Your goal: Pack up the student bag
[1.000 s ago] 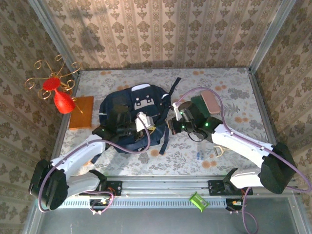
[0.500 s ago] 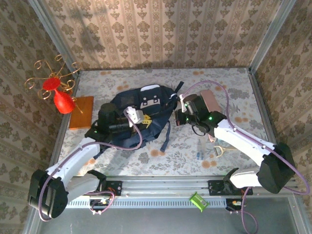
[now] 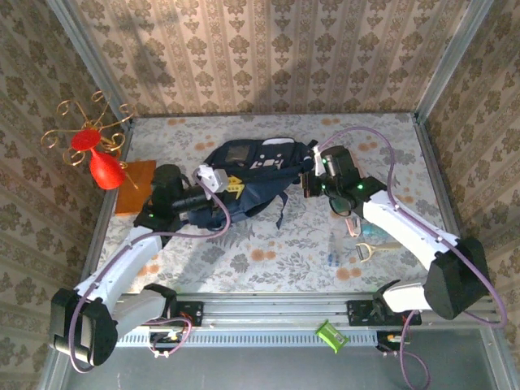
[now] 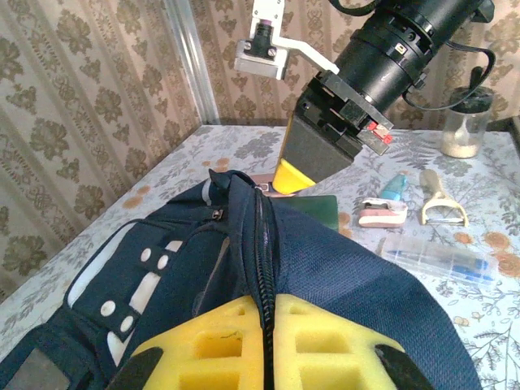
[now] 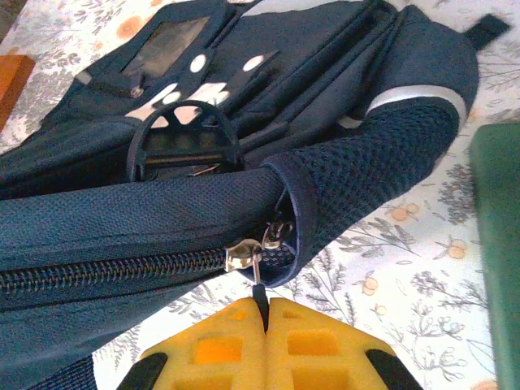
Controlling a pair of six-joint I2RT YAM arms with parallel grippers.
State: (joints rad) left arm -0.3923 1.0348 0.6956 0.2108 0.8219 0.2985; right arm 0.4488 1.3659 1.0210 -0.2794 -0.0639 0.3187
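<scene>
The student bag (image 3: 253,172), a dark navy backpack with white patches, lies stretched across the middle of the table. My left gripper (image 3: 232,185) is shut on the bag's fabric right along the closed zip (image 4: 262,244), its yellow fingers (image 4: 211,345) pressed on either side of the seam. At the bag's right end my right gripper (image 3: 308,182) is shut on the dark zip pull (image 5: 261,299), which hangs from the metal slider (image 5: 243,258) at the end of the zip. From the left wrist view the right gripper (image 4: 291,175) sits at the bag's far end.
A red vase (image 3: 103,166), a gold wire stand and an orange block (image 3: 135,187) stand at the left. Right of the bag lie a green book (image 5: 497,244), a peeler (image 4: 443,210), a clear case (image 4: 435,258), a pink-white item (image 4: 382,213) and a jar (image 4: 466,122).
Both grippers have moved toward the back of the table, the left one leftward and the right one rightward. The bag came with them, turned and now stretches between them.
</scene>
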